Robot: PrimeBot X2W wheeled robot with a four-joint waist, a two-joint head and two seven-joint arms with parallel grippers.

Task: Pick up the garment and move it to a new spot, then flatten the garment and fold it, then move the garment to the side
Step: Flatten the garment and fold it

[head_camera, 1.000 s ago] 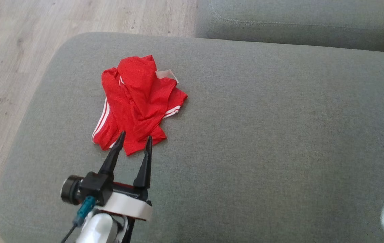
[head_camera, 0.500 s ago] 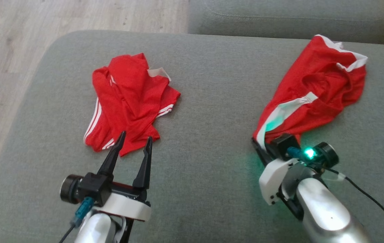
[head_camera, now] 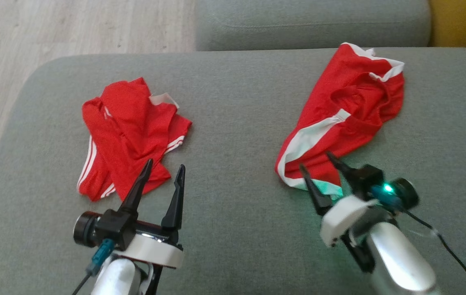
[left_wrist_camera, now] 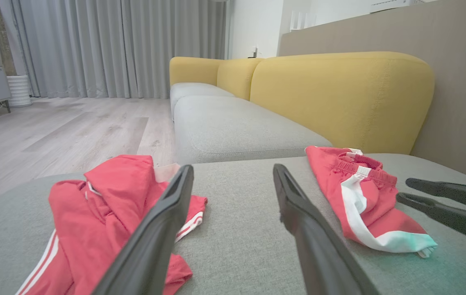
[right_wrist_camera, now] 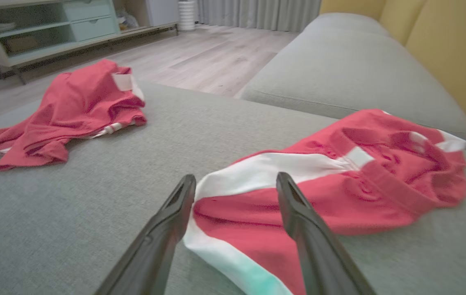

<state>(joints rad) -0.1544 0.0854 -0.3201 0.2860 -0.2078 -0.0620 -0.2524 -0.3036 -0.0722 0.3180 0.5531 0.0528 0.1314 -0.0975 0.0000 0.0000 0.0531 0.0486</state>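
Looking down from the head cam: both arms reach forward over the grey sofa seat (head_camera: 237, 123), forearms low, fingers pointing away. The left tool (head_camera: 165, 164) is spread wide with nothing in it, tips over the near edge of the crumpled red garment (head_camera: 126, 131). What about the other arm? — tuck_n_fold

The right tool (head_camera: 315, 160) is angled a bit toward the left, also spread and gripping nothing. Its tips are at the near corner of the garment with the white band (head_camera: 339, 123), which lies loose on the right of the seat, well apart from the crumpled one. — seamripper

And the wrist cams? — tuck_n_fold

Left wrist sits low and level: left tool (left_wrist_camera: 233, 168) fingers apart, crumpled red garment (left_wrist_camera: 105, 192) beside one, garment with the white band (left_wrist_camera: 364, 196) further over. The right tool (left_wrist_camera: 404, 189) pokes in next to it, yellow backrest (left_wrist_camera: 339, 94) behind. Right wrist: right tool (right_wrist_camera: 236, 177) straddles the white-edged corner of the garment with the white band (right_wrist_camera: 339, 184) without pinching it. Can't tell if it touches. — seamripper
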